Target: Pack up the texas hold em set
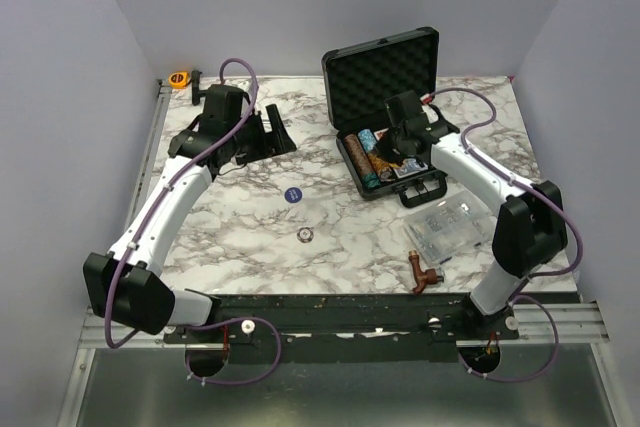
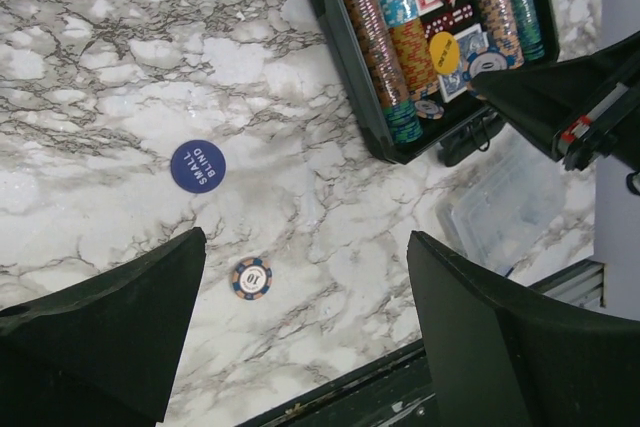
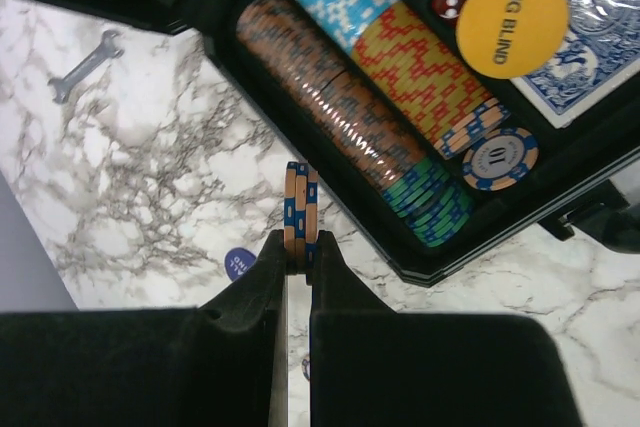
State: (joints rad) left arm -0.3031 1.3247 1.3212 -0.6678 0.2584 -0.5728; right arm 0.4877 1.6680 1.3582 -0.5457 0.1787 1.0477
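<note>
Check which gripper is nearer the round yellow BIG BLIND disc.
Right gripper: jaws shut on striped chips, above the disc's black plastic briefcase. Left gripper: over the marble table, farther.

Striped chips (image 3: pixel 301 207) upright in end effector (image 3: pixel 298 262), above case (image 3: pixel 250 82)

Middle of the table (image 1: pixel 230 237) is bare marble. Only the blue disc (image 1: pixel 292 194) and a lone chip (image 1: pixel 303 236) lie there, reachable from any side. Open briefcase (image 1: pixel 347 159) sits far right of centre; its upright lid (image 1: pixel 380 67) blocks the far side, entry from above or near edge. Inside, chip rows (image 3: pixel 340 97) pack the left slots tight. Over that rim the right fingers (image 3: pixel 250 317), gripping a small chip stack (image 3: pixel 301 197) on edge, take up the space — the right arm (image 1: pixel 480 172) slants across the case's right side. Near-right corner crowded by clear box (image 1: pixel 447 230) and brown pipe fitting (image 1: pixel 422 272).
</note>
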